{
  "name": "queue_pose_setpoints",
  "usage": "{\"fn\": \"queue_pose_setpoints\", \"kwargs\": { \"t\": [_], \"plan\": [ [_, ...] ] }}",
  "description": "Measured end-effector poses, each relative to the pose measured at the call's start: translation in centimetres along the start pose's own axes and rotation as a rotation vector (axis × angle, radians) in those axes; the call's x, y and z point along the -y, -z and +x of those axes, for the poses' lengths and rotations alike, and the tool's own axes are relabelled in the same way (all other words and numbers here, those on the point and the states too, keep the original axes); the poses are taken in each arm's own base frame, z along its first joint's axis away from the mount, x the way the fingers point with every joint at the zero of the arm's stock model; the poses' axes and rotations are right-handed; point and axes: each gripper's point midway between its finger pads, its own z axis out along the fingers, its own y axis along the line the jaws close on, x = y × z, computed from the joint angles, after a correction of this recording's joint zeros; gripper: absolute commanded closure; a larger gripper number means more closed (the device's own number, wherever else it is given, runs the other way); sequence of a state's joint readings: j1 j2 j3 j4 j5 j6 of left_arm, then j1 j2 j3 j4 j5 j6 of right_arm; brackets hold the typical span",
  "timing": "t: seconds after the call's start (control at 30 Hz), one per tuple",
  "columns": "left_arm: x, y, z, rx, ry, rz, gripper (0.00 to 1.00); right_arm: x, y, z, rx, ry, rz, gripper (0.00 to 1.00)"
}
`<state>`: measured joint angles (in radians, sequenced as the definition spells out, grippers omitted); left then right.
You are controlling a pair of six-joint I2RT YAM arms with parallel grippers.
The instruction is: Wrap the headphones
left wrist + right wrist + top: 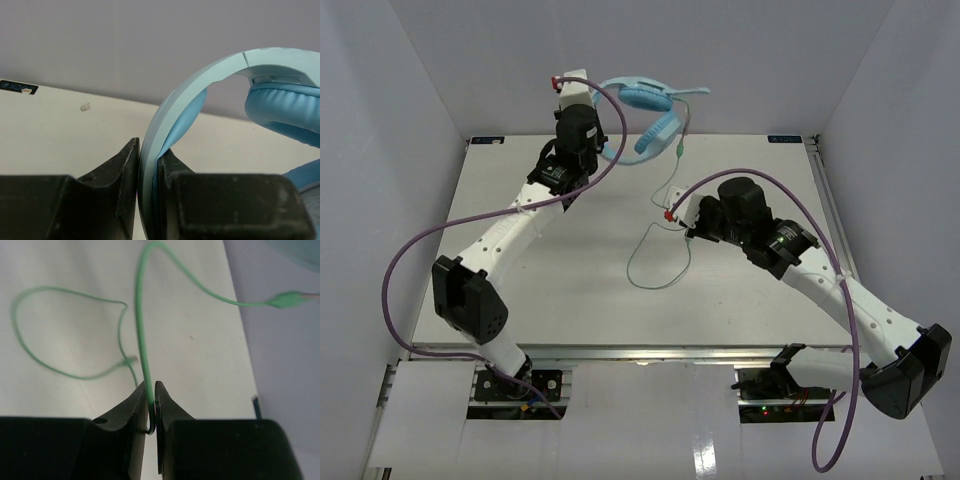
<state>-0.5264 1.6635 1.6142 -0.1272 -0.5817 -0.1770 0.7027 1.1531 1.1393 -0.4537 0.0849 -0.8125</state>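
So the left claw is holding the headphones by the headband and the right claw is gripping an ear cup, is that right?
One slip. The left claw does hold the headphones by the headband, but the right claw is pinched on the thin green cable instead. The right wrist view shows it.

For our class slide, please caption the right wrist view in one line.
Right gripper pinches the thin green cable over the white table.
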Motion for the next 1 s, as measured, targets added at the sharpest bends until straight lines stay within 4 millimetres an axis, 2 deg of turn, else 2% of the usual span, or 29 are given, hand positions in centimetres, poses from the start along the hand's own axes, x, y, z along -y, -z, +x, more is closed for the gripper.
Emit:
{"fn": "queue_pose_setpoints", "kwargs": {
  "t": [0.1,0.2,0.33,0.43,0.5,0.6,0.7,1.0],
  "plan": [
    [0.3,-0.5,4.8,-0.113,-0.135,0.040,1.00,2.8,1.5,2.9,-0.145,0.109,0.129,0.86],
    [0.6,0.1,9.3,-0.218,-0.257,0.100,1.00,5.6,3.0,4.1,-0.230,0.159,0.226,0.86],
    [0.8,1.8,14.6,-0.338,-0.385,0.188,1.00,9.7,5.5,3.3,-0.247,0.167,0.345,0.86],
    [1.5,3.0,17.5,-0.406,-0.432,0.282,1.00,12.5,7.2,1.6,-0.206,0.152,0.431,0.86],
    [2.4,4.0,18.8,-0.438,-0.448,0.362,1.00,13.3,7.7,0.7,-0.178,0.149,0.457,0.85],
    [3.5,5.4,19.1,-0.449,-0.447,0.470,1.00,13.2,7.3,0.2,-0.150,0.152,0.444,0.85],
    [4.5,7.0,17.9,-0.418,-0.432,0.566,1.00,13.1,6.5,0.3,-0.134,0.153,0.423,0.85],
    [5.8,12.9,9.5,-0.198,-0.385,0.783,1.00,14.8,5.3,3.5,-0.111,0.067,0.425,0.87]
  ]
}}
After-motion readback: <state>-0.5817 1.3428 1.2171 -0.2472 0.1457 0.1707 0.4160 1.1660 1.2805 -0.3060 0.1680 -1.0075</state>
